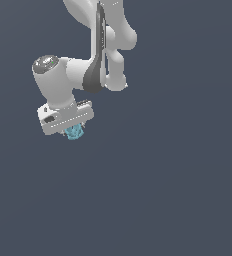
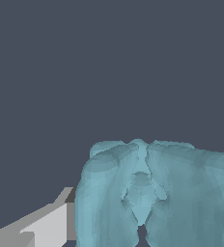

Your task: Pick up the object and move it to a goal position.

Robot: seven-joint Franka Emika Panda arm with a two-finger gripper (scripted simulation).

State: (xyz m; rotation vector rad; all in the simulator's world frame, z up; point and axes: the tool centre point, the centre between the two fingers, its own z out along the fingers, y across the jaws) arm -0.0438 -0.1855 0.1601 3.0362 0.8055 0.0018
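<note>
One lump (image 1: 74, 132) sits directly under our gripper (image 1: 73, 131), touching its underside. We cannot tell how far the jaws stand apart; the lump (image 2: 152, 193) hides them, one finger (image 2: 46, 226) just beside it.

The tiny teal faceted lump (image 1: 74, 132) sits directly under the white Panda gripper (image 1: 72, 131), touching its underside (the fingers themselves are hidden), towards the exterior view's left and upper half, while in the wrist view the lump (image 2: 152, 193) lies just beside one grey finger (image 2: 46, 224).
</note>
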